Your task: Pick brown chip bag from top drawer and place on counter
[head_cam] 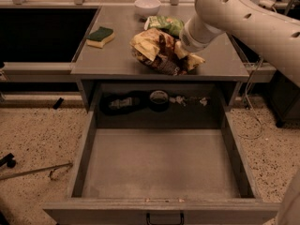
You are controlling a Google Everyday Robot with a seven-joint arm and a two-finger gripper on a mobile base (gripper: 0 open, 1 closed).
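Where the white arm (243, 18) enters from the upper right of the frame, you see the gripper (187, 57) low over the counter (117, 64), pressed against the right side of the brown chip bag (154, 50). The bag hides most of it, so you cannot tell whether it is clamped on the bag or spread apart. The brown chip bag lies crumpled on the counter just above the frame's centre, near the counter's front edge. Just behind it, toward the top of the frame, lies a green chip bag (164, 23), with a white bowl (147, 6) beyond that. A green and yellow sponge (100, 36) rests well apart, at the counter's left. The top drawer (159, 168) stands pulled out across the lower half of the frame, its dark handle (164, 218) at the bottom edge.
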